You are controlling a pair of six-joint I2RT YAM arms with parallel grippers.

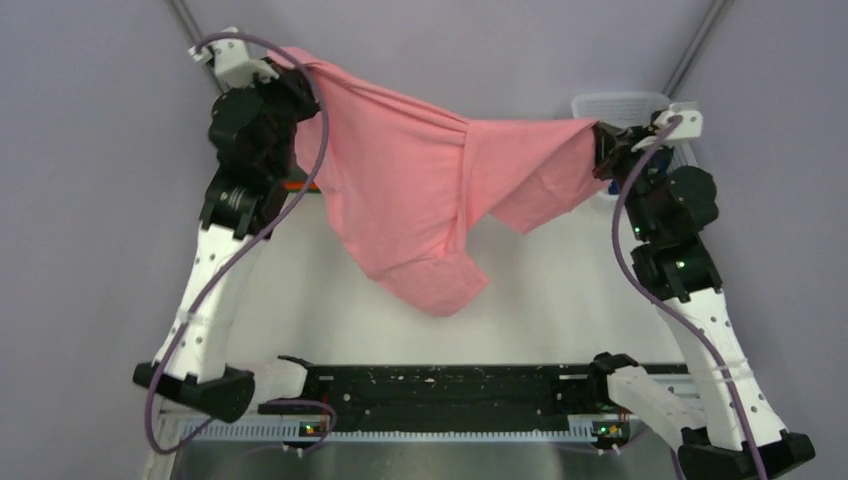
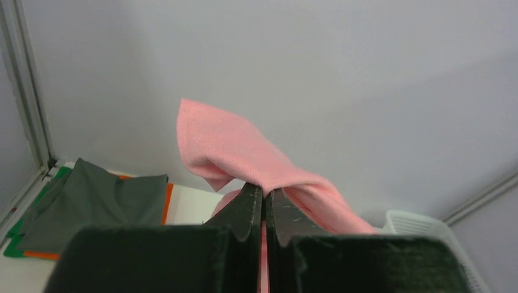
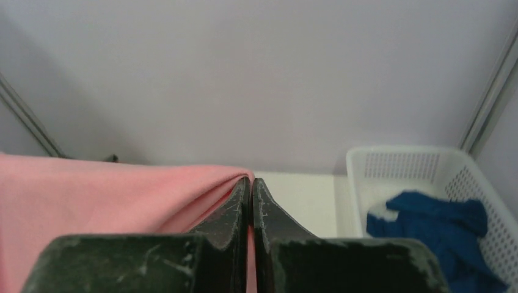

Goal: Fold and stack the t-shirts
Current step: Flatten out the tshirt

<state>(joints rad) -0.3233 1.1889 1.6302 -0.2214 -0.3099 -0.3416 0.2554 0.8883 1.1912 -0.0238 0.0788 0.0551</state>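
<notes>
Clamped at two far corners on a light pink cloth t-shirt (image 1: 420,200): by the left pincer (image 2: 264,192) on one side and the right pincer (image 3: 251,183) on the other, both with jaws pressed together on fabric. Hanging well above the pale tabletop (image 1: 560,300), sagging and twisted in the middle, with one part drooping lowest.

Judged to be the spreading step before the fold. To do it well:
- Draw the pincers apart to tauten the top edge and work out the central twist.
- Lower both sides evenly, laying the hanging end down first and flat.
- Keep clear of the stack at far left and the basket at far right.

Counted:
- One pink shirt in the air.
- One dark grey folded t-shirt (image 2: 91,195) lying atop one orange t-shirt (image 2: 166,204) and one green t-shirt (image 2: 13,245).
- One navy blue crumpled t-shirt (image 3: 427,220) inside one white plastic lattice basket (image 3: 397,162).
- Five shirts in all, and two pincers.
</notes>
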